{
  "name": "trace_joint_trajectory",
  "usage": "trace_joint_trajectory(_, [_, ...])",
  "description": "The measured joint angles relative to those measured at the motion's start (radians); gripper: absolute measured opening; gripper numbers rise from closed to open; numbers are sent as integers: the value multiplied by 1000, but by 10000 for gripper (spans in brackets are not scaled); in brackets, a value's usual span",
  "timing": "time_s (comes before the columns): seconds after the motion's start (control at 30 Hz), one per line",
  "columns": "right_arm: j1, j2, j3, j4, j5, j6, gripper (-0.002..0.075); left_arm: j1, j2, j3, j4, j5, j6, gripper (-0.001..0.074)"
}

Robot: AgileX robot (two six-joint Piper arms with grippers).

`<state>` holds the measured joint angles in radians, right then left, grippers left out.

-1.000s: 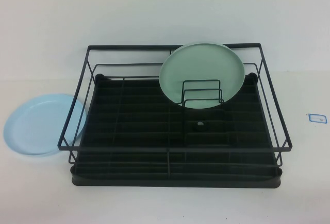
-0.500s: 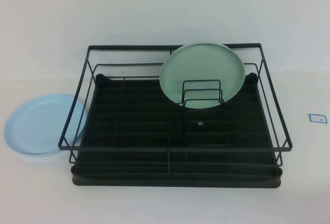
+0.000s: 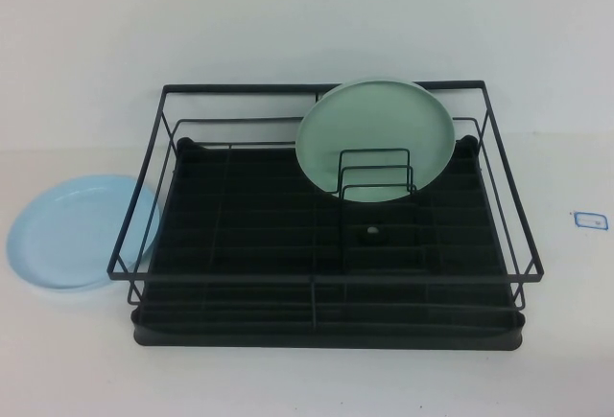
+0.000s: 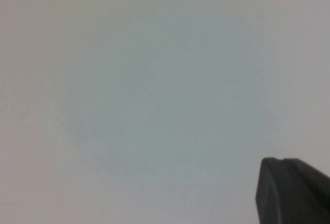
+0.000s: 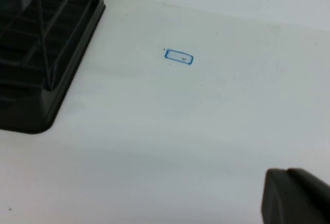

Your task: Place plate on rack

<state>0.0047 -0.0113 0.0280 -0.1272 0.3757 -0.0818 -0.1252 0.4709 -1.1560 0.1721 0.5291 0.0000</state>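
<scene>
In the high view, the light blue plate (image 3: 77, 232) lies flat on the white table (image 3: 288, 14), at the left side of the black rack (image 3: 326, 273), its right edge behind the rack's corner wires. A mint-green plate (image 3: 376, 139) stands upright in the small wire holder (image 3: 375, 175). A blue-outlined label (image 3: 590, 219) lies right of the rack. No arm shows here. In the left wrist view, only one dark fingertip of the left gripper (image 4: 291, 190) shows over a blank surface; I cannot tell its opening. In the right wrist view, the right gripper (image 5: 295, 195) also shows one fingertip over the table, near the rack's corner and the label; I cannot tell its opening either.

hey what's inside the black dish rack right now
Inside the rack, a mint-green plate stands upright in the small wire holder, which crosses its lower edge. The blue plate lies outside, to the rack's left. Neither pincer appears in the high view.
</scene>
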Motion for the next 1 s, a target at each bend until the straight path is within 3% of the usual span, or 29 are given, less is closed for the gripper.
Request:
trace_joint_trajectory(0.27, [0,0,0,-5,-20,21,-2,-143,109,2,197,259,-54,0])
trace_joint_trajectory(0.3, [0,0,0,44,-47,57,-2,-153,121,2,209,291,-139,0])
trace_joint_trajectory(0.47, [0,0,2,495,-291,238,-2,-186,143,-7,225,215,-190,0])
trace_joint_trajectory(0.53, [0,0,-29,553,-338,253,-2,-188,140,-39,163,167,-203,0])
trace_joint_trajectory(0.73, [0,0,-395,376,-340,177,-2,-212,184,-228,125,92,-94,0])
trace_joint_trajectory(0.87, [0,95,-712,260,-181,32,-2,-212,302,-388,147,281,6,0])
trace_joint_trajectory(1.0, [0,301,-958,301,69,-215,-2,-212,421,-450,160,390,13,0])
